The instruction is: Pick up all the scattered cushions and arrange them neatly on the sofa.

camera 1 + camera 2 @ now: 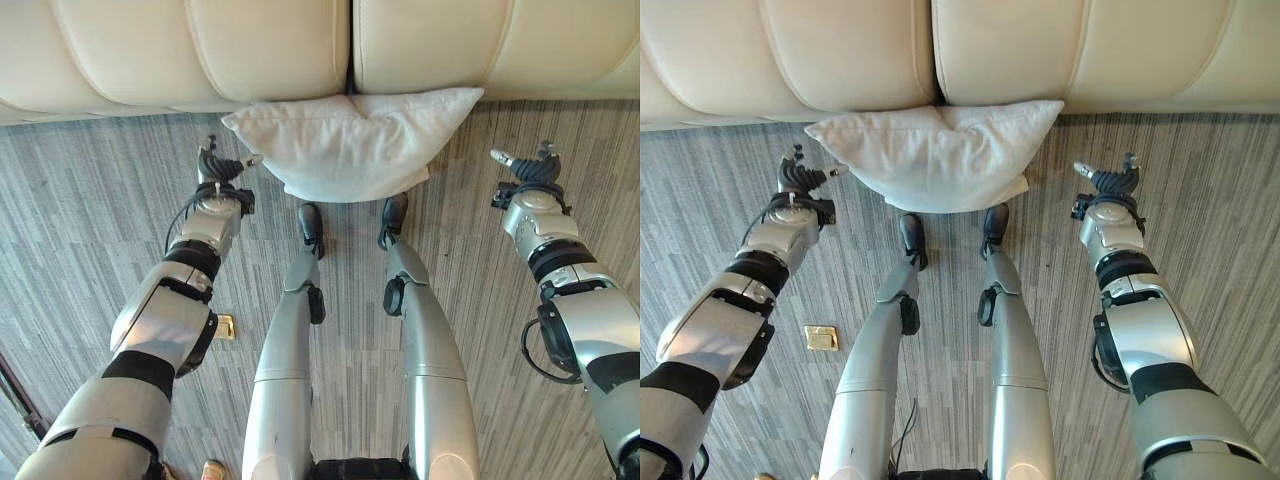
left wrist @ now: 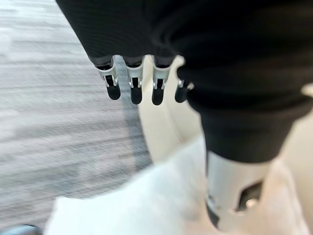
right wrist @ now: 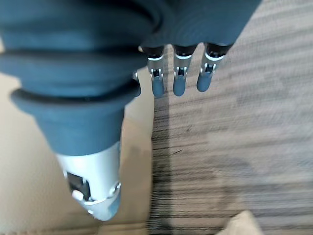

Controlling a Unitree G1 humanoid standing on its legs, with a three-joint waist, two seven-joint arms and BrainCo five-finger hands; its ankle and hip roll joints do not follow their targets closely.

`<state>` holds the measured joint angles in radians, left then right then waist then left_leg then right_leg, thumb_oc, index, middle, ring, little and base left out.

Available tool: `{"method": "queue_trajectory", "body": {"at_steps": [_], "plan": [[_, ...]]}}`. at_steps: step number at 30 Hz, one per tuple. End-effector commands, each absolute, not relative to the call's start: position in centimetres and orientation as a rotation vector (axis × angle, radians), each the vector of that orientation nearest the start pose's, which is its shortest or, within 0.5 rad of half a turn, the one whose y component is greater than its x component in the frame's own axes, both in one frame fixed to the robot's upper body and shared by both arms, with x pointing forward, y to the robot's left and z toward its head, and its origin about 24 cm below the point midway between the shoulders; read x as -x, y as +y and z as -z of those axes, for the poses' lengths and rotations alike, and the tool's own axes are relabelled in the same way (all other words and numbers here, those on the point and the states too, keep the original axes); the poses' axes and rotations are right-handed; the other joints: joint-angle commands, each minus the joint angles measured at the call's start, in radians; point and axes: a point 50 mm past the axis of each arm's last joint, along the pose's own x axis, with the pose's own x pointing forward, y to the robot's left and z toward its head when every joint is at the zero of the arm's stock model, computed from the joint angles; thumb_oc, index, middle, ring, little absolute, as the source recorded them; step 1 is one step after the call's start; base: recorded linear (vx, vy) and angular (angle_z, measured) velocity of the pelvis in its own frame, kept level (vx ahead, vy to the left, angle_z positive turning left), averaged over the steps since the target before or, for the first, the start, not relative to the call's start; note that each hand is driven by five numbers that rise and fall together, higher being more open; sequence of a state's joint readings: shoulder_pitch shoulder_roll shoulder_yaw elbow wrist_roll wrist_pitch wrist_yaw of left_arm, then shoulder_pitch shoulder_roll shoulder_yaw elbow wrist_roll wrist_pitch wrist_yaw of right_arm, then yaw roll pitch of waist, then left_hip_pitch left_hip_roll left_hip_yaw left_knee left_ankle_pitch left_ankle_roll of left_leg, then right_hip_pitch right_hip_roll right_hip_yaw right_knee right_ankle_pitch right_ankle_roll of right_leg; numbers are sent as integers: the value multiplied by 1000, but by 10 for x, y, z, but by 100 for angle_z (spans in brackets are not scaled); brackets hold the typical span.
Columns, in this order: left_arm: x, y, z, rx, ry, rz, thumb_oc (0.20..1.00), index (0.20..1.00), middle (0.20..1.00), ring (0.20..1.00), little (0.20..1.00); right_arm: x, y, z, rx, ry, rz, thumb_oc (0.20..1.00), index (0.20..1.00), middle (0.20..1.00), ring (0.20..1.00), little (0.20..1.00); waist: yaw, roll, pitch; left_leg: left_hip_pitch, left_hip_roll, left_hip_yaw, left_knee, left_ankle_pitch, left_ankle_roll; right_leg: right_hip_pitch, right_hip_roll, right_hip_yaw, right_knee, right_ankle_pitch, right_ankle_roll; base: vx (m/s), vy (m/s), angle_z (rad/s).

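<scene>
A white cushion [image 1: 350,145] lies on the grey carpet, leaning against the base of the cream sofa [image 1: 270,50], below the seam between two seat sections. My left hand [image 1: 222,167] hovers open just left of the cushion's left corner, its thumb close to the fabric. In the left wrist view the fingers [image 2: 134,88] hang straight above the carpet, with the cushion [image 2: 146,205] beside the thumb. My right hand [image 1: 528,165] is open over the carpet, well to the right of the cushion. Its fingers [image 3: 178,81] are straight and hold nothing.
The sofa's [image 1: 840,50] front edge runs across the whole far side. A small brass floor plate [image 1: 821,337] is set into the carpet [image 1: 80,220] near my left arm.
</scene>
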<state>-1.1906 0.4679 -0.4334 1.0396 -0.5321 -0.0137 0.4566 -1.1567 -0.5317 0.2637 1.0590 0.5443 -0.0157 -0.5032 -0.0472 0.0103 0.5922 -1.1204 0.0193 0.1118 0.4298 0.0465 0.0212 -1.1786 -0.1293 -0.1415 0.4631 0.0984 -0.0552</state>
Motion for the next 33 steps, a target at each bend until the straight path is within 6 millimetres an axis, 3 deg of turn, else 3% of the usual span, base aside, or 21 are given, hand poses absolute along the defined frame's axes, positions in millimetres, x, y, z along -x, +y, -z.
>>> {"method": "queue_trajectory", "body": {"at_steps": [1, 5, 6, 7, 8, 11, 14, 17, 21, 22, 23, 24, 26, 30, 32, 33], "plan": [[-415, 200, -218, -134, -208, -411, 1000, 1000, 1000, 1000, 1000, -409, -224, -210, 87, -195, 506, 1000, 1000, 1000, 1000, 1000, -10, -19, -72, -47, -10, -46, 106, -121, -45, -35, -17, 46, 145, -228, 98, 87, -19, -10], [-416, 136, -261, -102, -373, -229, 1000, 1000, 1000, 1000, 1000, -412, -163, -266, 66, -411, 307, 1000, 1000, 1000, 1000, 1000, -19, -25, -72, -187, -23, -44, 232, -144, -35, -181, -20, 63, 266, -246, 89, 62, -10, -3], [-416, 130, -258, -105, -368, -206, 1000, 1000, 1000, 1000, 1000, -413, -160, -267, 75, -419, 302, 1000, 1000, 1000, 1000, 1000, -17, -27, -72, -182, -23, -47, 241, -157, -38, -174, -21, 64, 274, -260, 91, 24, 7, 7], [-413, 110, -264, -65, -391, -135, 495, 495, 495, 495, 495, -411, -147, -278, 61, -459, 264, 642, 642, 642, 642, 642, -15, -25, -72, -193, -25, -48, 261, -163, -37, -189, -20, 67, 295, -264, 90, 29, -4, 10], [-412, 98, -264, -48, -392, -96, 200, 200, 200, 200, 200, -411, -144, -284, 72, -483, 268, 200, 200, 200, 200, 200, -16, -24, -72, -201, -27, -50, 273, -165, -36, -198, -20, 72, 308, -267, 88, 12, 13, 6], [-404, 56, -266, 49, -391, 44, 200, 200, 200, 200, 200, -409, -123, -291, -71, -509, 221, 200, 200, 200, 200, 200, -18, -19, -72, -210, -36, -53, 295, -170, -32, -209, -17, 75, 331, -271, 86, 2, 2, 1], [-401, 43, -258, 164, -354, 91, 200, 200, 200, 200, 200, -408, -114, -290, -152, -505, 188, 200, 200, 200, 200, 200, -15, -18, -72, -180, -37, -51, 266, -166, -36, -178, -12, 74, 303, -266, 89, -22, 1, -8], [-386, 14, -245, 374, -303, 186, 200, 200, 200, 200, 200, -400, -101, -281, -313, -518, 149, 200, 200, 200, 200, 200, -21, -20, -79, -108, -42, -56, 173, -135, -45, -106, -2, 67, 220, -242, 97, -58, 1, -5], [-376, 8, -231, 452, -277, 205, 200, 200, 200, 200, 200, -395, -104, -257, -366, -487, 168, 200, 200, 200, 200, 200, -22, -23, -92, 4, -41, -63, 69, -110, -55, 3, 1, 58, 129, -219, 107, -71, 10, 3], [-373, 12, -223, 478, -264, 204, 200, 200, 200, 200, 200, -392, -106, -239, -356, -452, 163, 200, 200, 200, 200, 200, -22, -26, -93, 83, -39, -68, 14, -96, -60, 86, 0, 52, 68, -205, 111, -80, 22, -3], [-372, 12, -221, 478, -260, 203, 200, 200, 200, 200, 200, -391, -106, -237, -355, -448, 164, 200, 200, 200, 200, 200, -22, -26, -90, 96, -38, -68, 5, -94, -60, 98, 1, 51, 60, -203, 111, -75, 39, -1], [-368, 21, -212, 515, -252, 205, 200, 200, 200, 200, 200, -386, -113, -213, -322, -399, 164, 200, 200, 200, 200, 200, -20, -31, -100, 186, -41, -71, -49, -84, -63, 187, 4, 42, 7, -194, 115, -31, 20, -6], [-364, 26, -203, 524, -240, 202, 200, 200, 200, 200, 200, -381, -115, -200, -304, -377, 156, 200, 200, 200, 200, 200, -17, -32, -97, 260, -42, -71, -93, -75, -65, 258, 9, 36, -36, -186, 117, -23, 30, -6], [-351, 60, -171, 451, -224, 137, 200, 200, 200, 200, 200, -359, -128, -147, -231, -264, 138, 200, 200, 200, 200, 200, -9, -40, -122, 491, -41, -76, -215, -54, -69, 496, 16, 15, -167, -165, 125, 31, 23, -12], [-340, 76, -146, 402, -188, 110, 200, 200, 200, 200, 200, -344, -135, -120, -173, -200, 118, 200, 200, 200, 200, 200, -4, -43, -145, 604, -37, -78, -275, -46, -69, 618, 17, 2, -228, -154, 130, 130, 20, -11], [-326, 94, -122, 345, -152, 68, 200, 200, 200, 200, 200, -326, -142, -92, -149, -125, 105, 200, 200, 200, 200, 200, 2, -45, -186, 704, -32, -72, -327, -39, -67, 728, 19, -4, -286, -143, 136, 149, 22, -6]]}}
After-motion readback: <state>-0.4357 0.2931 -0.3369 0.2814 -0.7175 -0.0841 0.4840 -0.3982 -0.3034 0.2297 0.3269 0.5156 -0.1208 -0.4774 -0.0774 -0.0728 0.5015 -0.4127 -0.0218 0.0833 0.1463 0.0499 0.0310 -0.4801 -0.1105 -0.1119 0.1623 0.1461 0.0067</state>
